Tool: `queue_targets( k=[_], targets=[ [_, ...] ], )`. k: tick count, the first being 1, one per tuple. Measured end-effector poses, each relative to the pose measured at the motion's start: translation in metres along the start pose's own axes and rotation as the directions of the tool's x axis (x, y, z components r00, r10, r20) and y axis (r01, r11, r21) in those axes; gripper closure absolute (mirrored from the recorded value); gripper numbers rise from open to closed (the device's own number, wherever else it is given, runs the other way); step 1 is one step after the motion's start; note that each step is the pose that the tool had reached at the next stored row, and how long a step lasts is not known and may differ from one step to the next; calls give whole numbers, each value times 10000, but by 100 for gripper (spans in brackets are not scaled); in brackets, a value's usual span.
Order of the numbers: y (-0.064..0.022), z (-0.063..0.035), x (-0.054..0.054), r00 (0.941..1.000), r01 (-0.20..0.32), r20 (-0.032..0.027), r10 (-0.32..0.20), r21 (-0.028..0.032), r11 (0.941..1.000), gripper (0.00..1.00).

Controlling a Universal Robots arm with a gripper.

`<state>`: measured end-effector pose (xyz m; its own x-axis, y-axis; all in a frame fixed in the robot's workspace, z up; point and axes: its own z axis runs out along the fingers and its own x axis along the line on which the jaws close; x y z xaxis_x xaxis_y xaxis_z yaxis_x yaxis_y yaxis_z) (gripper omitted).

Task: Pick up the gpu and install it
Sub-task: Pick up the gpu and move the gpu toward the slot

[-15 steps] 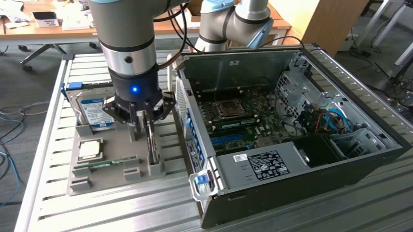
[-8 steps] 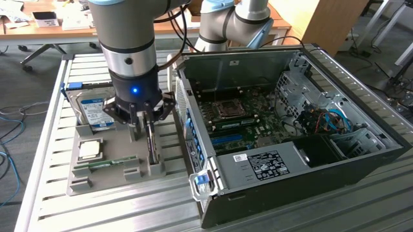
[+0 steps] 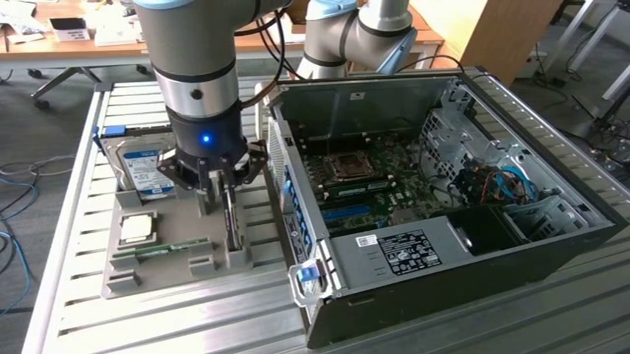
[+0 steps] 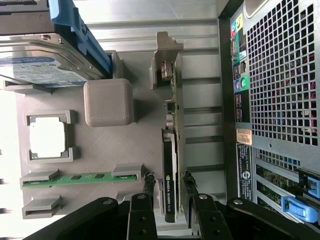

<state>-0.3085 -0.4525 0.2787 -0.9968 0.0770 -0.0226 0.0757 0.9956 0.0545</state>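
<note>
The gpu (image 3: 233, 225) (image 4: 170, 150) is a thin dark card standing on its edge in a slot of the grey holder tray (image 3: 167, 269) (image 4: 125, 145), beside the open computer case (image 3: 443, 192). My gripper (image 3: 224, 208) (image 4: 168, 176) hangs straight down over the card's near end. It is open, one finger on each side of the card, and a small gap shows at both fingers (image 4: 148, 182). The motherboard (image 3: 379, 181) lies uncovered inside the case, with blue card slots (image 3: 350, 214) near its front.
In the same tray are a silver hard drive with a blue label (image 3: 143, 169) (image 4: 40, 60), a square processor chip (image 3: 138, 227) (image 4: 47, 140) and a green memory stick (image 3: 162, 249) (image 4: 80, 177). The case's perforated rear wall (image 4: 280, 75) stands close beside the tray. A second arm's base (image 3: 344, 37) is behind.
</note>
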Motion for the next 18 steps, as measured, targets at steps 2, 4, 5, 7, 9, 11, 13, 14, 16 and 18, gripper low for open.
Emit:
queue_targets(
  k=[2,4,5,7,9,11,13,14,16,18],
  targets=[
    [0,10,0,10000,0,3,0,-4,10000,64],
    [-1,19,0,10000,0,0,0,0,10000,64],
    [-1,21,1,10000,0,-1,0,2,10000,64],
    [-1,22,1,10000,0,-1,0,1,10000,64],
    [-1,23,1,10000,0,1,0,0,10000,64],
    [-1,24,1,10000,0,1,0,0,10000,64],
    [-1,30,0,10000,0,2,0,-2,10000,64],
    [-2,30,1,10000,0,1,0,-1,10000,64],
    [-2,30,1,10000,0,0,0,0,10000,64],
    [-2,30,1,10000,0,0,0,0,10000,64]
  ],
)
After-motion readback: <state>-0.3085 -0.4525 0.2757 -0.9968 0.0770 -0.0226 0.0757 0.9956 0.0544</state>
